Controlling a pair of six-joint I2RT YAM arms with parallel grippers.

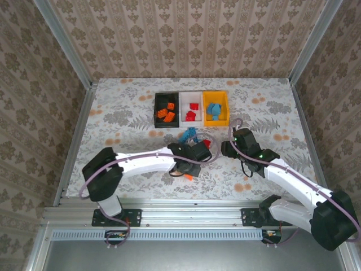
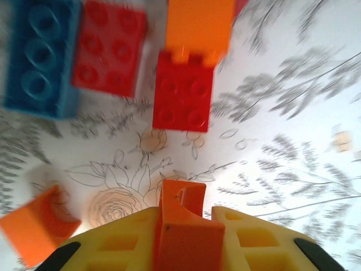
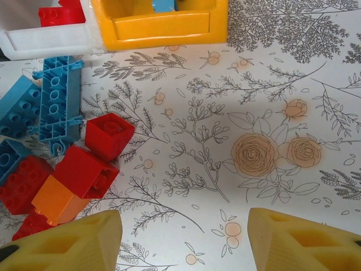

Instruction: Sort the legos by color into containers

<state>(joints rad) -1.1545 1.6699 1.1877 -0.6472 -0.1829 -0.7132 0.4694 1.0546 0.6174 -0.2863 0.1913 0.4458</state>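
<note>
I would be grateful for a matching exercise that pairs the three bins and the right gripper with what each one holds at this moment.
Column one:
1. black bin
2. white bin
3. yellow bin
4. right gripper

Column two:
A. blue legos
B. nothing, fingers wide apart
C. orange legos
D. red legos

Pairs: 1-C, 2-D, 3-A, 4-B.

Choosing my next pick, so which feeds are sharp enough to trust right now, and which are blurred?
Left wrist: blurred, the red brick and tablecloth print smeared; the orange brick in the left claw reads best. Right wrist: sharp, the blue brick and print crisp. Top external: evenly lit, no glare.
</note>
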